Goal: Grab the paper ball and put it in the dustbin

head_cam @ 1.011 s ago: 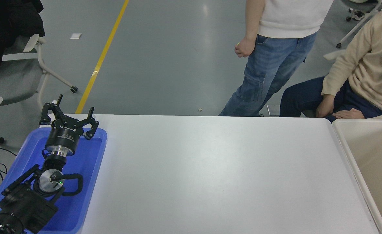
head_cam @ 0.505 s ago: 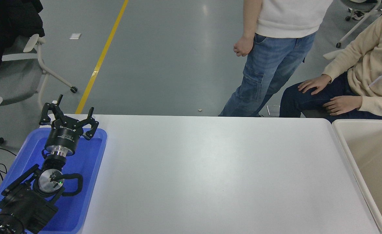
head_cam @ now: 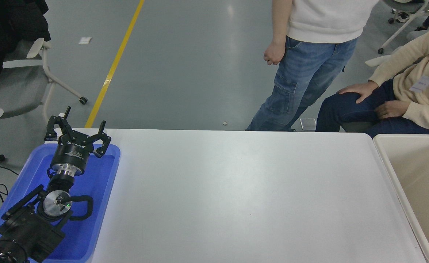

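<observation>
The paper ball is out of view. The beige dustbin (head_cam: 386,160) stands at the table's right edge, cut off by the picture's right side; the part of its inside that shows holds nothing. My left gripper (head_cam: 76,128) is parked at the lower left over a blue tray (head_cam: 104,190), open and empty. My right arm and gripper are out of view.
One person in a white top and jeans (head_cam: 305,69) stands at the table's far side. Another in a cream sweater (head_cam: 415,87) sits at the far right, next to the dustbin. A grey office chair (head_cam: 24,87) stands at the far left, off the table.
The seated person has leaned back to the right and shifted both hands on the lap. The standing person has shifted slightly. My left arm has not moved.
</observation>
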`<control>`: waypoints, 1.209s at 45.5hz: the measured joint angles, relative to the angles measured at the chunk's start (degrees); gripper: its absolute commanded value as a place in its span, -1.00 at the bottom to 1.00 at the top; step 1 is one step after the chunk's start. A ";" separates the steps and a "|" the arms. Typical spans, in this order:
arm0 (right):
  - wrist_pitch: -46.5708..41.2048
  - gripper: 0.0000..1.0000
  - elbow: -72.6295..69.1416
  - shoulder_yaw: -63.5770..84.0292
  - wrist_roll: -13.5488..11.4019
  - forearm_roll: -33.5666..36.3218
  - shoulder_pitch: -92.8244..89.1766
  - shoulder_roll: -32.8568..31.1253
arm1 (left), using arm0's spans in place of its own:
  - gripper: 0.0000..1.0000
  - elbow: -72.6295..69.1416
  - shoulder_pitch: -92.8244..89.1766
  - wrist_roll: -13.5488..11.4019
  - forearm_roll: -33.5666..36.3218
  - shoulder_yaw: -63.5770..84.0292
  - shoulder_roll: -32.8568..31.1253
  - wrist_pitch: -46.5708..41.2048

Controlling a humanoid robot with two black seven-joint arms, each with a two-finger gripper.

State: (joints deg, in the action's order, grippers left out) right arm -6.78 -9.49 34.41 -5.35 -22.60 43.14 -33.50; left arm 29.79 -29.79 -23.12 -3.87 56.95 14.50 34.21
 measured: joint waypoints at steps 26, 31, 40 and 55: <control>9.93 1.00 0.80 -0.67 0.09 0.00 -2.47 1.41 | 1.00 0.00 0.00 0.00 -0.01 0.00 0.00 -0.02; 10.74 1.00 0.91 -0.84 0.09 0.00 -2.49 1.99 | 1.00 0.00 0.00 0.00 -0.02 0.00 0.00 -0.02; 11.53 1.00 1.00 -4.86 0.09 0.01 -2.25 2.42 | 1.00 0.00 0.00 0.00 -0.03 0.00 0.00 -0.02; 11.52 1.00 -3.31 -31.59 0.28 0.01 -1.65 -0.70 | 1.00 0.01 0.00 -0.01 -0.06 0.00 0.00 0.08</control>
State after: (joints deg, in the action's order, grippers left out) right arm 4.74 -12.80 2.82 -5.07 -22.59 41.49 -34.20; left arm 29.81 -29.80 -23.14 -3.93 56.95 14.51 34.28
